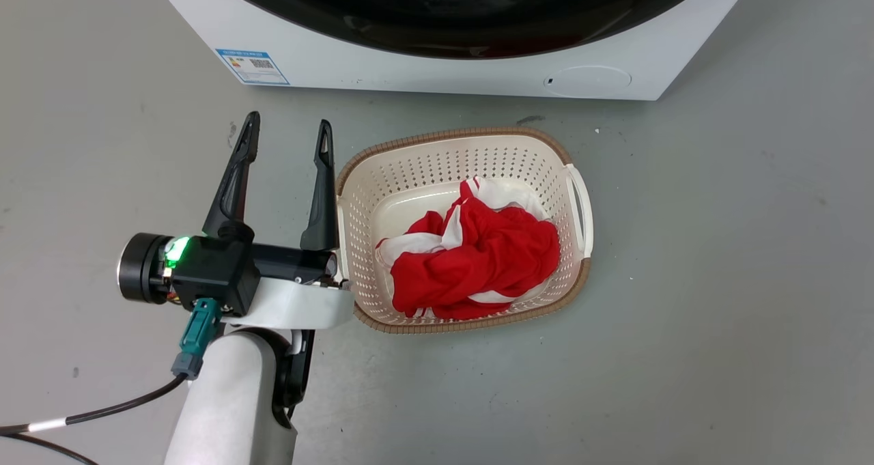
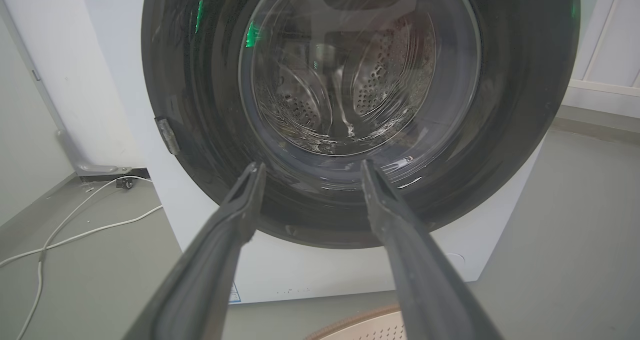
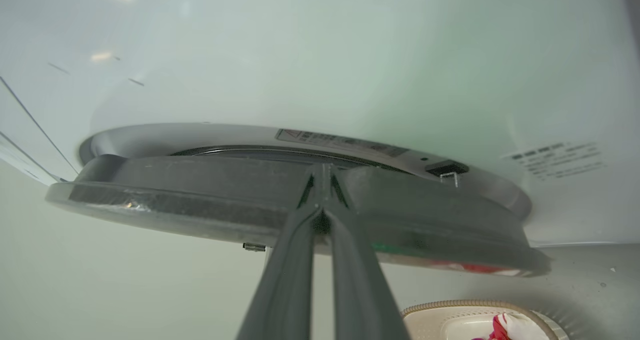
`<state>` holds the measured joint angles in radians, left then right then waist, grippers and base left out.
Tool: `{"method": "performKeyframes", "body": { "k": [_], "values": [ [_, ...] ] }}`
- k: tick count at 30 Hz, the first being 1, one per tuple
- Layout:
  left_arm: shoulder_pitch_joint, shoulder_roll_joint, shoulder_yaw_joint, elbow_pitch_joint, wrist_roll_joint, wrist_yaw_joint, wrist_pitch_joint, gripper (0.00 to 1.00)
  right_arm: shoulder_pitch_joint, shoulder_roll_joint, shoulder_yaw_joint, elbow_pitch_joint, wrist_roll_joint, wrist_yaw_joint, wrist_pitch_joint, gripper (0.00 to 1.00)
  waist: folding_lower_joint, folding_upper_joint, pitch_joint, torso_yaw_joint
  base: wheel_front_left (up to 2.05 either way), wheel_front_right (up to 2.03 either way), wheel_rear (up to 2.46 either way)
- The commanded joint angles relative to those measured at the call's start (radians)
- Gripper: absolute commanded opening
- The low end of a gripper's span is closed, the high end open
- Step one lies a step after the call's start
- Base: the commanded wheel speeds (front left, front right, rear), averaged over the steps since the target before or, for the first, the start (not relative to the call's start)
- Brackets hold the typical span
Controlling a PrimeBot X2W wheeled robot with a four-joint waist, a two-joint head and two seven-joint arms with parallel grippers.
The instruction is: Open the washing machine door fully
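1. White front-loading washing machine (image 1: 423,76) stood on a grey floor (image 1: 717,280). The washing machine door (image 2: 520,105), large and round with a glossy black frame and a clear bulging glass centre, covered most of the front.
2. Door stood ajar, swung a little out from the machine on its right side. Perforated steel drum (image 2: 370,80) showed through the glass. In the right wrist view the rim was seen edge-on with a thin gap to the white front.
3. Right gripper (image 3: 322,172): two long dark fingers pressed together, tips over the door's dark rim at its machine side. Nothing seen between them; could not tell whether they had hooked the rim.
4. Left gripper (image 1: 288,125): fingers spread wide, empty, pointed at the lower part of the door and apart from it.
5. Cream perforated plastic basket with a brown woven rim (image 1: 355,246) sat on the floor near the machine, just right of the left gripper. Crumpled red and white cloth (image 1: 478,260) lay inside.
6. Small round white flap (image 1: 587,81) at the front's lower right, blue label (image 1: 252,67) at its lower left. Thin white cable (image 2: 75,235) trailed over the floor left of the machine.
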<state>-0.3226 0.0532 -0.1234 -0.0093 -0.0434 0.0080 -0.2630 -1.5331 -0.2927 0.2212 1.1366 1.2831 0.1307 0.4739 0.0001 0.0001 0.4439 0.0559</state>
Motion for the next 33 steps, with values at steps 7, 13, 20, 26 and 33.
{"method": "performKeyframes", "body": {
  "k": [7,13,20,26,33],
  "values": [
    [-0.033,-0.002,-0.010,-0.004,0.005,0.005,-0.003,1.00,-0.028,0.025,0.006,0.013,-0.015,0.000,0.016,0.00,-0.0001,-0.0001,0.034,0.006,0.00,0.00,0.00],
    [-0.035,-0.002,-0.016,0.000,0.002,0.009,-0.003,1.00,-0.020,0.044,0.005,-0.013,0.004,0.000,0.082,0.00,-0.0001,-0.0001,0.046,0.008,0.00,0.00,0.00],
    [-0.036,-0.003,-0.013,0.008,-0.003,0.013,-0.002,1.00,0.035,0.031,-0.006,-0.081,0.048,0.000,0.209,0.00,-0.0001,-0.0001,0.035,0.003,0.00,0.00,0.00],
    [-0.021,-0.003,-0.009,0.022,-0.003,0.010,-0.003,1.00,0.106,0.036,-0.015,-0.146,0.102,0.000,0.351,0.00,-0.0001,-0.0001,-0.002,-0.007,0.00,0.00,0.00],
    [0.014,-0.003,-0.004,0.044,-0.004,0.002,-0.003,1.00,0.232,0.053,-0.011,-0.217,0.144,0.000,0.463,0.00,-0.0001,-0.0001,-0.092,-0.016,0.00,0.00,0.00]
  ]
}}
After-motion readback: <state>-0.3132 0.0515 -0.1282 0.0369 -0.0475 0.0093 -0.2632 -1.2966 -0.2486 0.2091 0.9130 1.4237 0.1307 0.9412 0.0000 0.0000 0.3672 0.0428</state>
